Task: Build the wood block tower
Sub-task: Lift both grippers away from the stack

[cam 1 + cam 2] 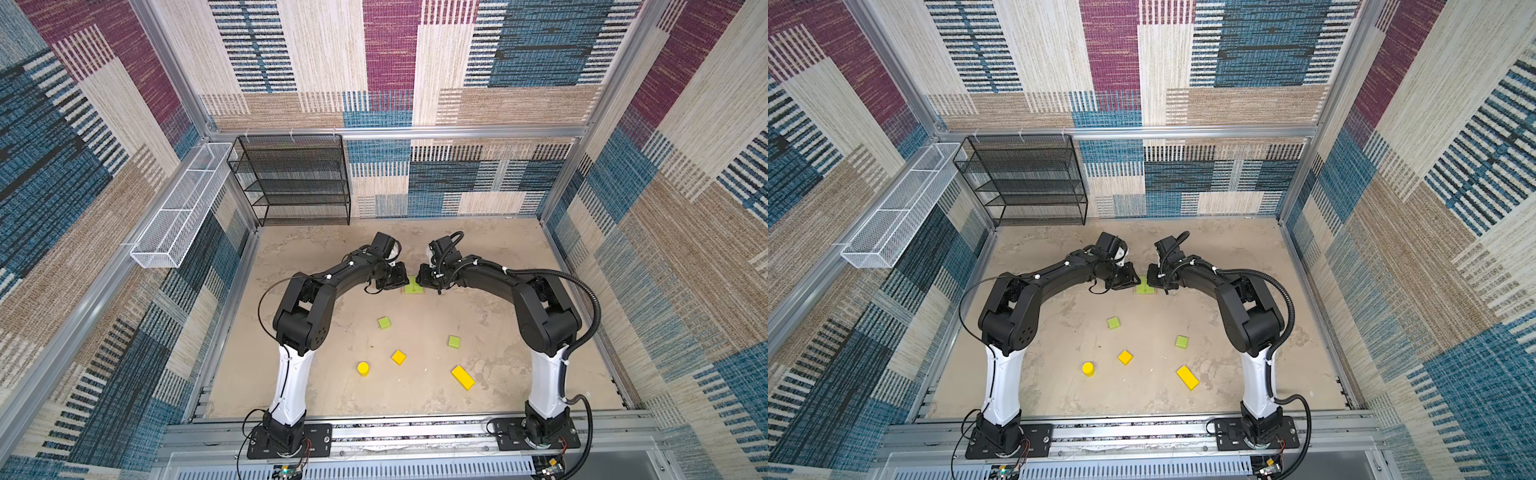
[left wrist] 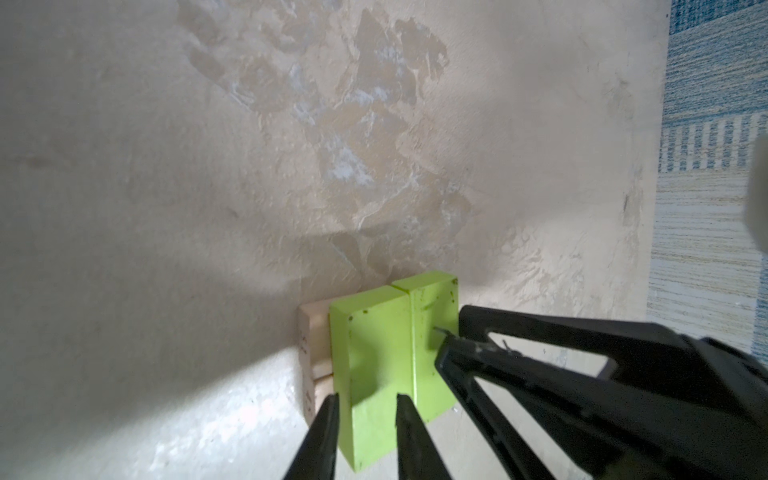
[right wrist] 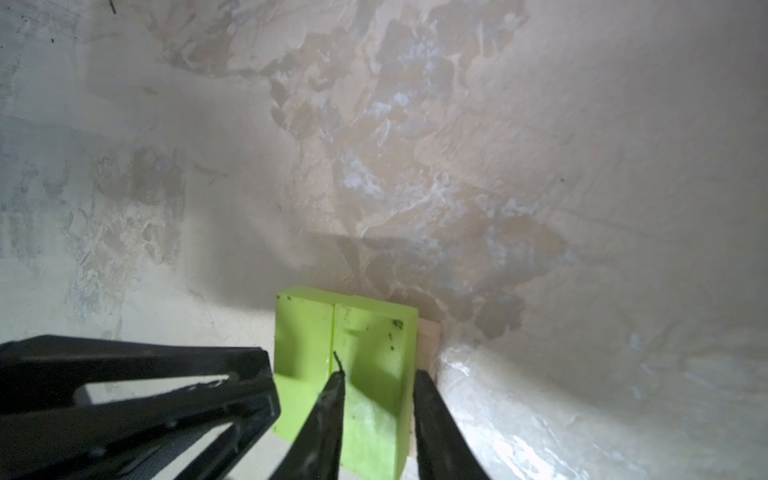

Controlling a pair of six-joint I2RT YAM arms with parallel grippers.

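As we read outward from the arm bases, the desk (image 1: 332, 386) carries three loose yellow blocks (image 1: 398, 357), then the left green cube (image 1: 384, 322) and right green cube (image 1: 454, 341), each, we judge, nearer its own-side arm. Farthest, the tower (image 1: 415, 287): left green bar (image 2: 374, 357) and right green bar (image 3: 374, 353) abreast on tan planks (image 2: 309, 328), long axes pointing away. Left fingers (image 2: 401, 409) are releasing the left one; right fingers (image 3: 337, 390) straddle the right one, contact undetermined.

Two overhead eyes, two wrist close-ups.
High at the front, side by side, tilted down over the whole table (image 1: 415, 399) in both top views. At the wrists, close in, looking past the left gripper (image 2: 366, 399) and the right gripper (image 3: 379, 374) onto the lime-green blocks (image 2: 374, 353) from opposite sides. Shared by all four: those blocks.
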